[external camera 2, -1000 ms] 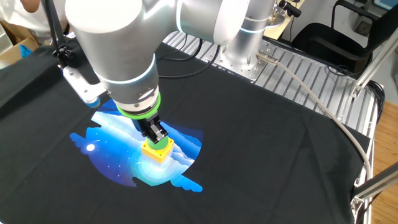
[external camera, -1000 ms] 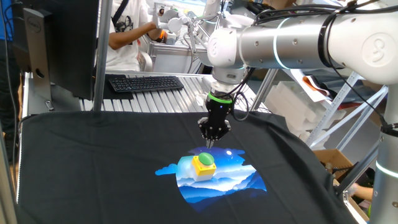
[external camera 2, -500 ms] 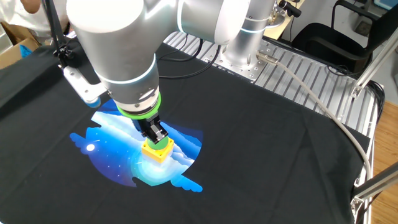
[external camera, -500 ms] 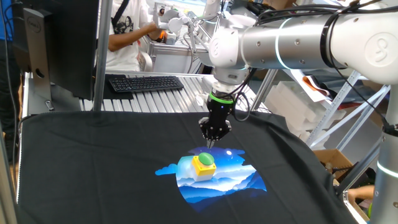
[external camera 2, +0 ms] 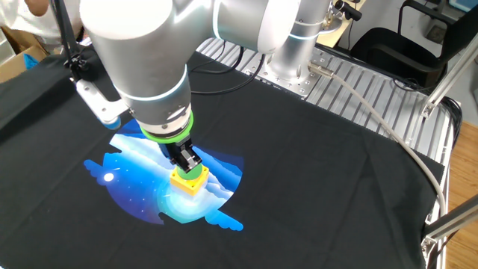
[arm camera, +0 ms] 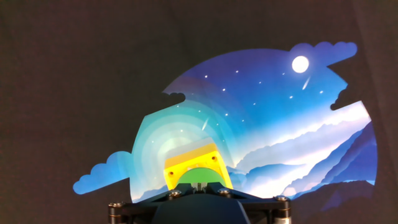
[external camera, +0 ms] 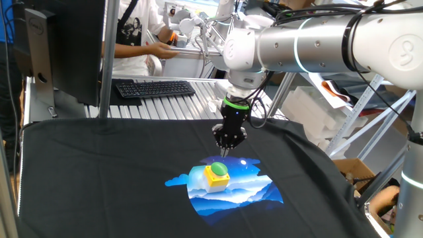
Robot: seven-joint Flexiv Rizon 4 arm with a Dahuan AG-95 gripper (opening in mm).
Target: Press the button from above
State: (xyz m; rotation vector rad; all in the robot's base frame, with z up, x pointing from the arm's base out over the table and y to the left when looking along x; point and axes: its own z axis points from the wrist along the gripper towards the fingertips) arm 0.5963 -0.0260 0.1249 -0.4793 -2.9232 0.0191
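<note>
Press not yet made, we judge: the black two-finger gripper (external camera: 226,149) hangs above the small round green dome button (external camera: 217,169) on its yellow cube-shaped box (external camera: 217,178), apparently not touching. Descent and push remain. Relative to the box, the gripper sits just above and slightly behind; the box rests on the blue night-sky print (arm camera: 298,137) of the black cloth (external camera 2: 314,172). The fingers are closed.

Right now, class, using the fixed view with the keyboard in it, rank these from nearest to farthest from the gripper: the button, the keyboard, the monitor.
1. The button: green cap on the yellow box, just below the gripper, on the blue print.
2. The keyboard: behind the black cloth, back and to the left in this view.
3. The monitor: at the far left edge, beyond the keyboard.
</note>
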